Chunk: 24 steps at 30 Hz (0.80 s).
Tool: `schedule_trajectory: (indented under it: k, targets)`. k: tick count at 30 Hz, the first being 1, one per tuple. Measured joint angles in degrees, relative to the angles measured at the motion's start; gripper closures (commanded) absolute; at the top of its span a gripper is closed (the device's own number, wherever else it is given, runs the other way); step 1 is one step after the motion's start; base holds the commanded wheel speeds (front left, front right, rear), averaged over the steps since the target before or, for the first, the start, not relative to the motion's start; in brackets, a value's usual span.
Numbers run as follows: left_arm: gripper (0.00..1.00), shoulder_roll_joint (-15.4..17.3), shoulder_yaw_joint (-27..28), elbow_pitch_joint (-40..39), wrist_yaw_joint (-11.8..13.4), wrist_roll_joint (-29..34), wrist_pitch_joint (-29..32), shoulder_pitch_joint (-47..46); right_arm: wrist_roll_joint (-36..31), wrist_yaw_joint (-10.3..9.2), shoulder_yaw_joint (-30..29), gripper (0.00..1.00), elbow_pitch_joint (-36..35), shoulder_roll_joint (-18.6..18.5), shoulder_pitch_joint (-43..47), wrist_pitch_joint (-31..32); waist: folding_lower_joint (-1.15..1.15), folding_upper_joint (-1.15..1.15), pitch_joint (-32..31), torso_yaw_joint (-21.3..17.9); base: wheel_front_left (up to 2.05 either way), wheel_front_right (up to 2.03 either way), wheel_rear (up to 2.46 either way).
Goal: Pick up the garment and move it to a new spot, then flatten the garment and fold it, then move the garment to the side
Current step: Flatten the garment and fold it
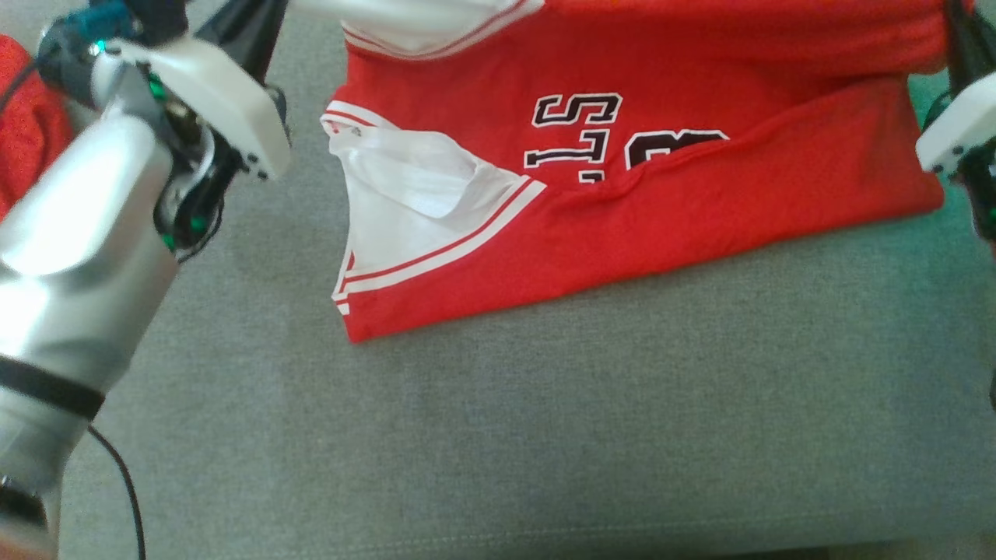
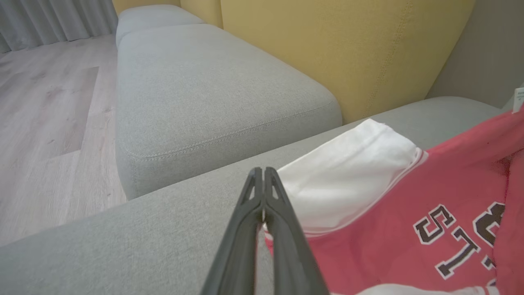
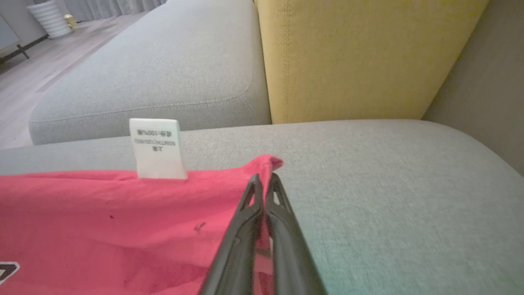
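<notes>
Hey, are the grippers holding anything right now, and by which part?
Both are shut on the jersey: the left gripper pinches the edge of the white sleeve, the right gripper a red corner near the label.

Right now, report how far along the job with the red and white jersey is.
Done so far: the red and white lettered jersey lies spread on the grey fabric sofa cushion, with one long edge apparently folded over its lettering. In hand: the left gripper, shut, seems to pinch the white-sleeve end, and the right gripper, shut, a red corner. Left: finish the fold, then move it aside.
</notes>
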Motion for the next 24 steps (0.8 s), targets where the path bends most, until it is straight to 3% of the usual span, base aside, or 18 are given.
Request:
schedule_trajectory:
  k: [13, 24]
  targets:
    - [1.00, 6.8, -3.7, -17.1, 3.9, -3.3, 8.9, 12.3, 5.8, 0.00, 5.6, 1.00, -5.5, -4.7, 7.5, 9.8, 0.00, 0.00, -4.6, 2.0, 0.00, 0.00, 0.00]
    - [1.00, 9.7, -5.5, -23.6, 5.3, -6.6, 14.2, 17.3, 7.7, 0.00, 8.3, 1.00, -9.0, -7.5, 10.3, 16.2, 0.00, 0.00, -5.6, 1.6, 0.00, 0.00, 0.00]
